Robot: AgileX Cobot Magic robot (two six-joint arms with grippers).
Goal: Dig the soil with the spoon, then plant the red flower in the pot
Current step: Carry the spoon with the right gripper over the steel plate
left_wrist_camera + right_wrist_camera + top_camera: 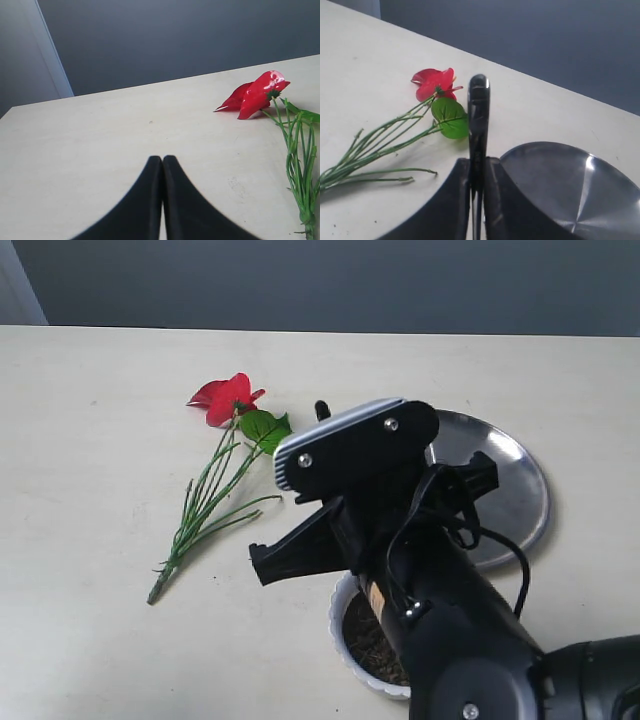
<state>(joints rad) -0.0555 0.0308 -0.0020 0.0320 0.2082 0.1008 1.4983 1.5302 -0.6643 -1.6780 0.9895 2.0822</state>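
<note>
Right hand grips spoon above plate's edge.

the light is soft, even and fairly bright across the pale table, with no hard-edged shadows anywhere. a faint, short shadow lies under the stems of the red flower in the exterior view. glare shows as white streaks on the steel plate well away from the flower's leaf, and as small highlights on the glossy red blooms in the left wrist view. the spoon carries thin bright reflections along its edge. the black fingers closest to each wrist camera are soft and out of focus. the grey backdrop beyond the flower is plain, dim and slightly grainy.
</note>
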